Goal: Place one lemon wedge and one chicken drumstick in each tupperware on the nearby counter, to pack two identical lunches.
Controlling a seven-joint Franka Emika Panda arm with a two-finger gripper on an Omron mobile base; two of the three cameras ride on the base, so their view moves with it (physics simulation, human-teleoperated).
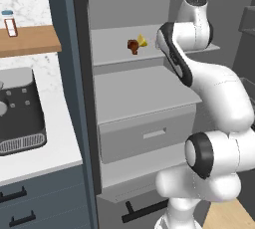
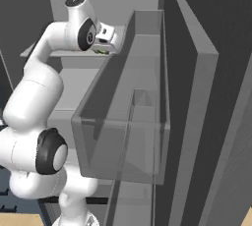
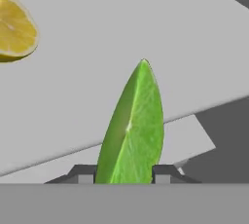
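L base view: grey fridge shelf (image 1: 124, 39) is seen w/ a dark drumstick (image 1: 132, 46) beside a yellow wedge (image 1: 142, 41); white counter (image 1: 55, 143) at left.

R base view: clear door bin (image 2: 123, 136) is seen in front; wrist partly hidden behind it.

Hand view: gripper (image 3: 124, 173) is closed on the green wedge (image 3: 132, 130), over the shelf; yellow wedge is cut off at the frame edge.

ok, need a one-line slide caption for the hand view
Hand view: gripper closed around the green lemon wedge over the grey fridge shelf, yellow lemon wedge lying behind.
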